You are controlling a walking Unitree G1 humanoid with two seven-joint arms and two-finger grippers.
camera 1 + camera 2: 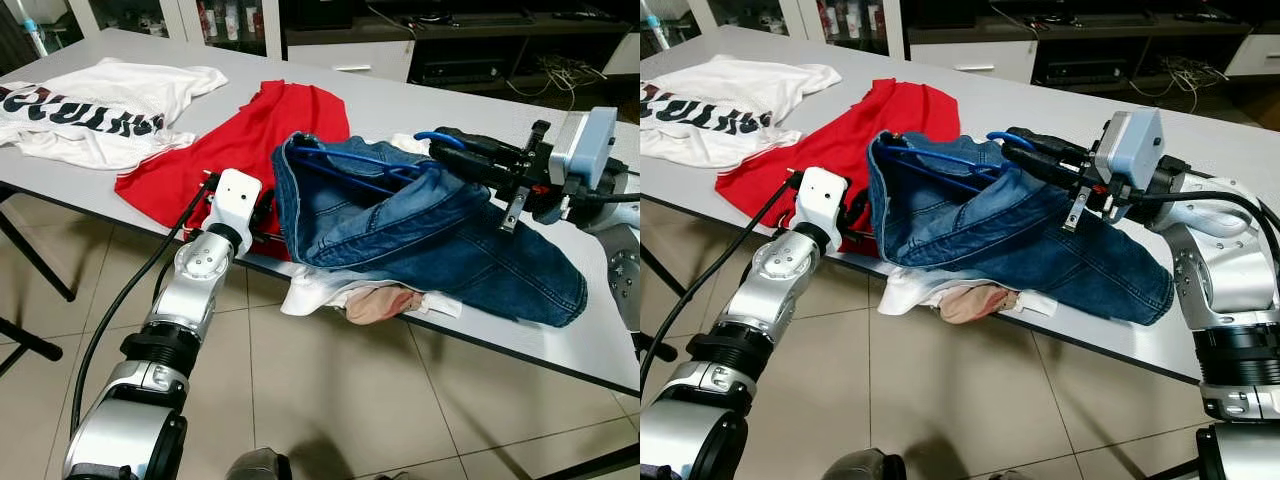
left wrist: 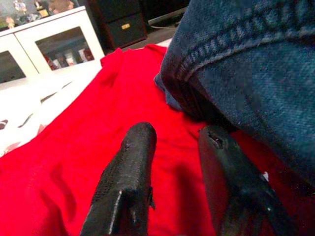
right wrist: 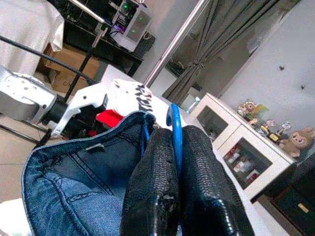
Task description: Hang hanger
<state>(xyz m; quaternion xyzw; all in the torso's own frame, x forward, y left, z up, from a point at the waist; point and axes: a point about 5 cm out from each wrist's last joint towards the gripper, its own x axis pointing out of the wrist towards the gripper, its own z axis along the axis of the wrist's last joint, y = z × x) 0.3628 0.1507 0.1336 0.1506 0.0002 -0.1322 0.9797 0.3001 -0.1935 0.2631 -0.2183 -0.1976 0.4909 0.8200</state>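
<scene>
Right gripper (image 1: 1025, 145) is clamped on the blue hanger (image 1: 940, 160), its two black fingers pinching the hook at about 1 o'clock from the jeans (image 1: 1020, 235). In this right eye view the hanger's blue wire runs from the fingers toward 9 o'clock and sits inside the open waistband of the jeans, which are lifted off the grey table (image 1: 1040, 100) at that end. The jeans' legs trail toward 4 o'clock, lying over white and pinkish cloth (image 1: 960, 295) at the table's near edge. The left gripper (image 1: 855, 215) rests low at 9 o'clock of the jeans, on the red shirt (image 1: 870, 125). A white printed shirt (image 1: 720, 110) lies well apart at 10 o'clock.

Left eye view now: same layout, the left arm's white wrist housing (image 1: 232, 205) just beside the waistband, the right wrist's grey camera block (image 1: 585, 145) off at 3 o'clock.

Left wrist view: the left fingers (image 2: 130, 172) stand apart, holding nothing, spread over red fabric, with the denim hem just beside one fingertip. A white cabinet (image 2: 44, 49) stands beyond.

Right wrist view: both fingers (image 3: 157, 182) pressed together on the blue hook (image 3: 174, 130), the jeans' open waist hanging beneath, the left arm beyond.
</scene>
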